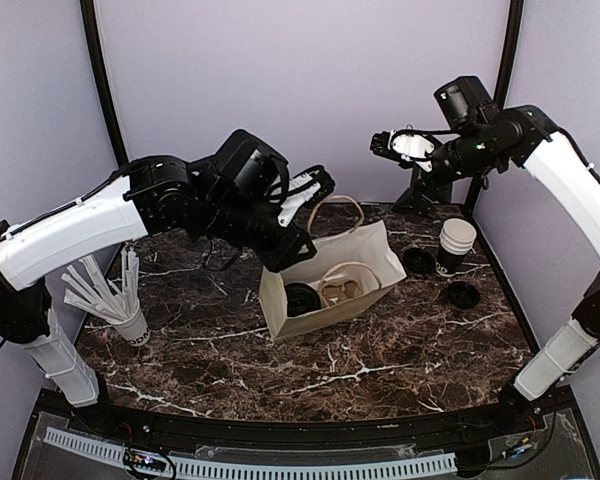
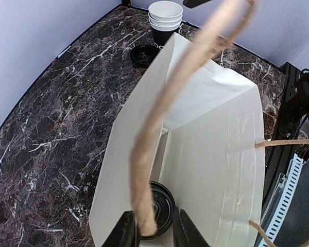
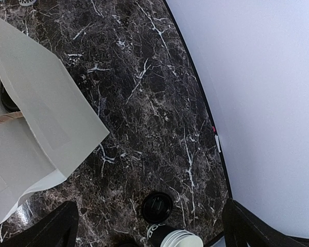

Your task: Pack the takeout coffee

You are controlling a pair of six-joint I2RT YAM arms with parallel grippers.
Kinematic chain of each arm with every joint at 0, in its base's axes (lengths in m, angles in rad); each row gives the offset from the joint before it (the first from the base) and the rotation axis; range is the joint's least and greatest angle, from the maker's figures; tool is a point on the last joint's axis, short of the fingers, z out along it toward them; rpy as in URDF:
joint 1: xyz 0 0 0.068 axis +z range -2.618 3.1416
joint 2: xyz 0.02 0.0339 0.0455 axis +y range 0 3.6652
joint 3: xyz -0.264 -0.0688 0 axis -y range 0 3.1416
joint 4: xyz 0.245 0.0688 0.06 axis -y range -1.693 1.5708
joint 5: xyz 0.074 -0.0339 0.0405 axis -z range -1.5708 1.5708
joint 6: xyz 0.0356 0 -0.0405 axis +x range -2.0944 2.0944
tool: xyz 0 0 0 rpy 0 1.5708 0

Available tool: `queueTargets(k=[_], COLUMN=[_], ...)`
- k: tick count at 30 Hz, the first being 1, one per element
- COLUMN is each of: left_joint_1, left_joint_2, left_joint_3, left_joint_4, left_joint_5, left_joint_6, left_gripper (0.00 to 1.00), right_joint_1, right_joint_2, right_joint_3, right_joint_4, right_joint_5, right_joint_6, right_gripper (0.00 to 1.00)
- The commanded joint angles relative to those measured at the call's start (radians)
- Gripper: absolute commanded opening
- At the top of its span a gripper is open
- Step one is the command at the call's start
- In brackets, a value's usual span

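Observation:
A cream handled paper bag (image 1: 365, 255) stands upright on the table with its mouth open upward. Inside it sits a cup with a round black lid (image 1: 302, 298), which also shows in the left wrist view (image 2: 164, 203). My left gripper (image 1: 308, 190) is above the bag's far rim, its jaws (image 2: 151, 224) narrow around the bag's tan rope handle (image 2: 165, 103). My right gripper (image 1: 395, 145) is raised at the back right, open and empty (image 3: 152, 231). The pulp tray does not show clearly.
A stack of white cups (image 1: 456, 243) stands at the right with two loose black lids (image 1: 418, 261) (image 1: 464, 295) beside it. A white cup of paper-wrapped sticks (image 1: 120, 300) stands at the left.

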State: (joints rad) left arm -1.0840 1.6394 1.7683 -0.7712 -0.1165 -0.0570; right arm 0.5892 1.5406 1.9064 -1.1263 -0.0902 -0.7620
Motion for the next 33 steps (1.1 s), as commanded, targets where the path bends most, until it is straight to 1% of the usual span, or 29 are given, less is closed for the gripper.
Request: queueTargets(k=[1,4,6,8,11,13,15,17,19,21,28,33], left_joint_1=[-0.032,-0.057,-0.084,-0.115,-0.159,-0.171,-0.189,-0.213,-0.235,-0.246,-0.248,-0.244], left_joint_2=[0.008,0.002,-0.02,-0.051,-0.088,-0.103,-0.104,-0.101,-0.102,-0.115,-0.2,-0.206], left_joint_3=[0.03,0.014,-0.025,-0.084,-0.172,-0.201,-0.215,-0.229,-0.252,-0.284,-0.399,-0.422], left_joint_4=[0.022,0.033,0.066,0.117,0.191,0.207,0.208,0.209,0.218,0.241,0.358,0.398], left_joint_5=[-0.004,-0.012,-0.038,-0.067,-0.109,-0.127,-0.173,-0.255,-0.368,-0.412,-0.466,-0.503], left_joint_6=[0.022,0.028,0.046,0.088,0.121,0.122,0.134,0.161,0.194,0.224,0.295,0.35], left_gripper=[0.34,0.43,0.47,0.48,0.49,0.5,0.5,0.5,0.5,0.5,0.51,0.53], right_joint_1=[-0.016,-0.022,-0.024,-0.025,-0.025,-0.025,-0.026,-0.025,-0.025,-0.025,-0.025,-0.025], right_joint_2=[-0.043,-0.049,-0.054,-0.056,-0.052,-0.046,-0.04,-0.036,-0.032,-0.029,-0.03,-0.029], right_joint_3=[-0.019,-0.022,-0.022,-0.023,-0.025,-0.022,-0.016,-0.013,-0.009,-0.01,-0.011,-0.012], right_joint_4=[0.026,0.02,0.014,0.009,0.007,0.007,0.006,0.003,0.001,0.0,-0.007,-0.013], right_joint_5=[-0.019,-0.029,-0.039,-0.046,-0.048,-0.051,-0.056,-0.065,-0.069,-0.072,-0.077,-0.091], right_joint_6=[0.01,0.013,0.012,0.01,0.008,0.007,0.009,0.009,0.009,0.009,0.006,0.003], right_gripper=[0.99,0.99,0.99,0.99,0.99,0.99,0.99,0.99,0.99,0.99,0.99,0.99])
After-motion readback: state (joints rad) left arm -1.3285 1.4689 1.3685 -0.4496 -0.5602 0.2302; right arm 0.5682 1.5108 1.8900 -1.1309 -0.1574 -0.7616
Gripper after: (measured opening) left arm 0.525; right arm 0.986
